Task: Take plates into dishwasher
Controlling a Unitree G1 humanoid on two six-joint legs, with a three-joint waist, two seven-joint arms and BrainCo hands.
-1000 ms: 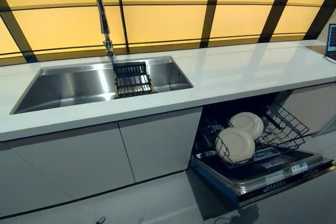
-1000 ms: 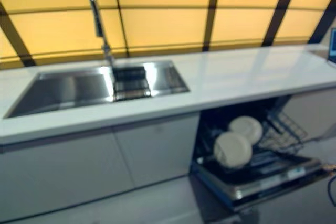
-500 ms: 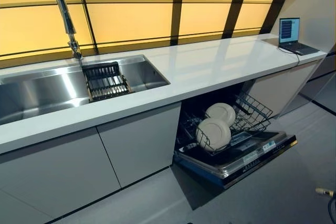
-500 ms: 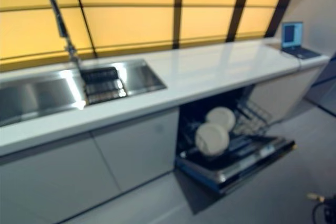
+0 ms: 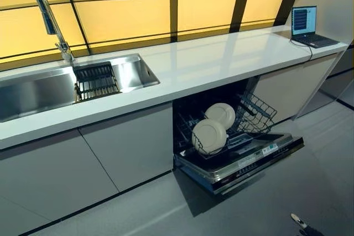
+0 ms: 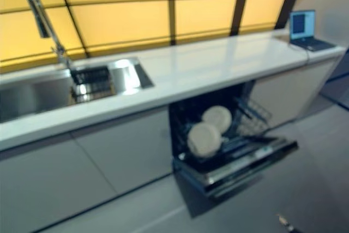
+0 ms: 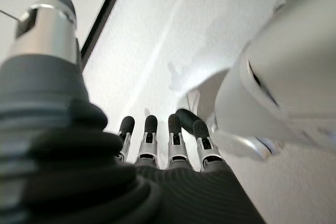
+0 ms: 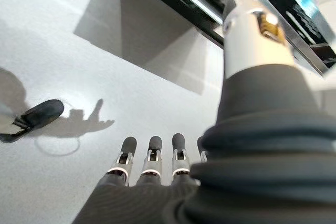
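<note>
Two white plates, one in front (image 5: 209, 135) and one behind (image 5: 220, 115), stand upright in the lower rack (image 5: 253, 115) of the open dishwasher under the counter. Its door (image 5: 243, 161) lies folded down over the floor. My left hand (image 7: 163, 148) shows only in the left wrist view, fingers straight and empty, hanging over the pale floor. My right hand (image 8: 152, 163) shows in the right wrist view and at the lower right of both eye views, fingers straight and empty, above the grey floor close to the dishwasher door's edge (image 8: 273, 30). Neither hand is near the plates.
A white counter (image 5: 210, 62) runs across, with a steel sink (image 5: 33, 89), a tall faucet (image 5: 47, 17) and a dark drain basket (image 5: 95, 80) at the left. A laptop (image 5: 307, 26) sits at the counter's far right. The small dark object (image 8: 31, 119) over the floor is my right hand's fingertip.
The whole view has swung to the right, so sink and dishwasher sit further left and the laptop shows. The plates and the dishwasher have not moved.
</note>
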